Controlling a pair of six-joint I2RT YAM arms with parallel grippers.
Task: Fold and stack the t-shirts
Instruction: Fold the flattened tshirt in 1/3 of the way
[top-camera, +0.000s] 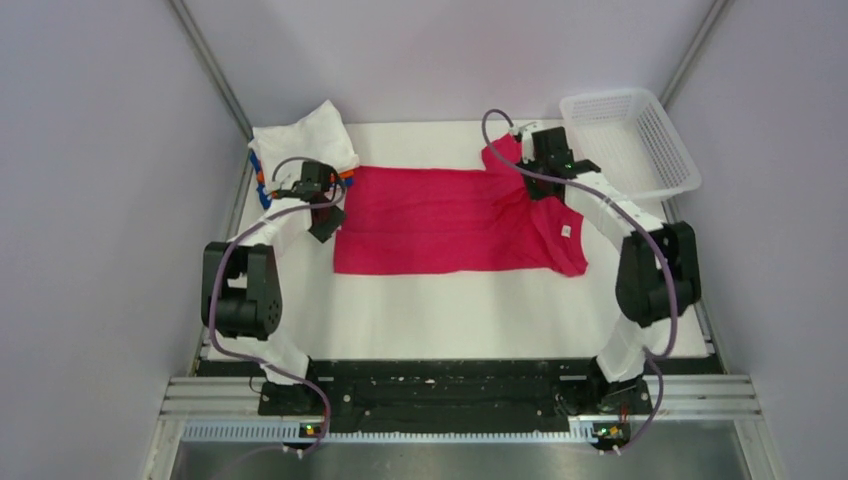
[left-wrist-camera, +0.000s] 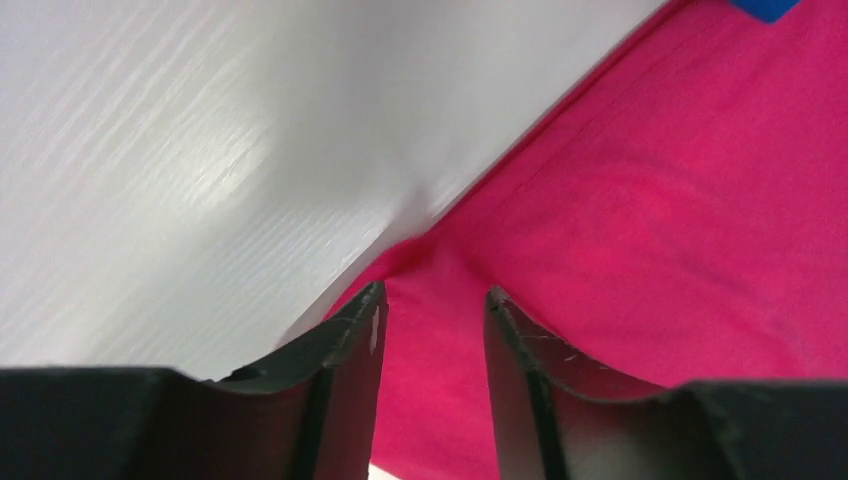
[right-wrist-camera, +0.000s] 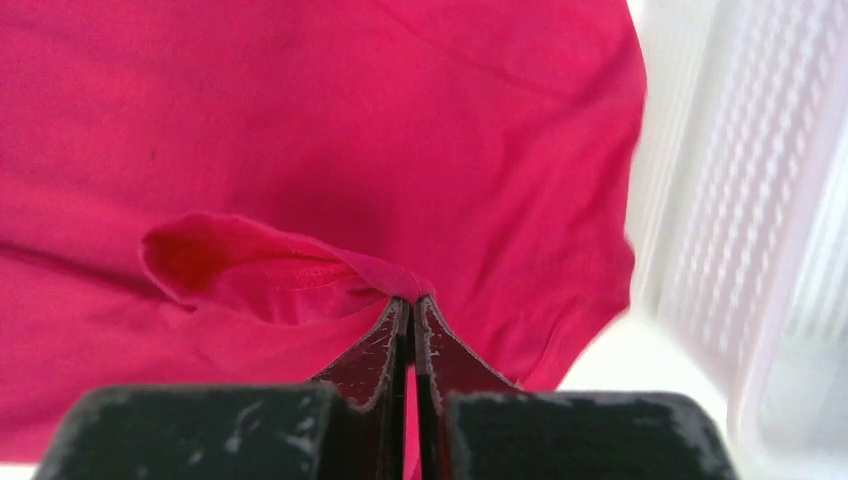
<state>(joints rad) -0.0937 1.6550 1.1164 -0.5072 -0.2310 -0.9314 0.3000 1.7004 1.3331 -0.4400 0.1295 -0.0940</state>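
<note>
A crimson-pink t-shirt (top-camera: 450, 220) lies spread flat across the table, its small white neck tag (top-camera: 565, 231) at the right. My left gripper (top-camera: 325, 222) is at the shirt's left edge. In the left wrist view its jaws (left-wrist-camera: 435, 300) stand apart over the cloth (left-wrist-camera: 640, 200), gripping nothing. My right gripper (top-camera: 535, 165) is at the far right sleeve. In the right wrist view it (right-wrist-camera: 412, 302) is shut on a lifted fold of the cloth (right-wrist-camera: 290, 270). A stack of folded t-shirts (top-camera: 305, 135), white on top with orange and blue edges, sits at the back left.
A white plastic mesh basket (top-camera: 630, 140) stands at the back right, close beside the right gripper, and shows in the right wrist view (right-wrist-camera: 760, 200). The white table (top-camera: 450, 310) has bare surface in front of the shirt. Grey walls close in both sides.
</note>
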